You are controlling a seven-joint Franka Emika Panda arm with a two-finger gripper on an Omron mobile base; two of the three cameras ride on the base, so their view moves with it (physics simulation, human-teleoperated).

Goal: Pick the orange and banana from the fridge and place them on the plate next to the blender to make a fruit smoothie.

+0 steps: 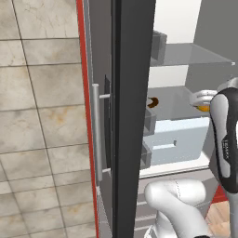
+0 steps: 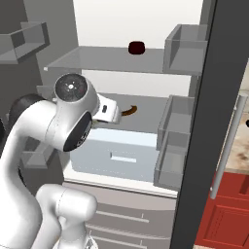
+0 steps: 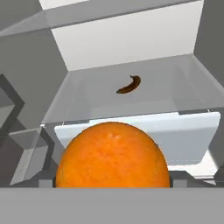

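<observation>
- Hand [image 1: 202, 99] inside the open fridge [image 3: 131, 39], level with the middle glass shelf [image 3: 175, 87], jaws spread wide around the orange [image 3: 113, 155].
- Grip reads as grasping the orange: in the hand view the fruit sits dead centre between the fingers. The tips themselves are masked by the fruit, so the actual contact is hidden.
- Orange bulks large in the hand view, its lower part cut off at the bottom. It covers the middle of the pale drawer front [image 3: 192, 135] below the shelf.
- Left base view: only a sliver of orange [image 1: 203, 108] peeks out under the white hand; the forearm blocks the rest.
- Right base view: hand [image 2: 108, 112] half hidden behind the arm's big round joint; the orange cannot be made out there.
- Banana [image 3: 129, 84] lies alone on the middle shelf, well back from the front edge, apart from the hand, dark and curved.
- Banana [image 2: 129, 111] shows just right of the hand in the right base view. In the left base view it shows just past the door edge.
- Door [image 1: 132, 116] stands open, edge-on, hiding the left part of the interior; silver bar handle [image 1: 96, 135] on its outer face.
- Upper shelf carries a small dark red item [image 2: 136, 47], too small to identify.
- Door bins [image 2: 182, 48] at right.
</observation>
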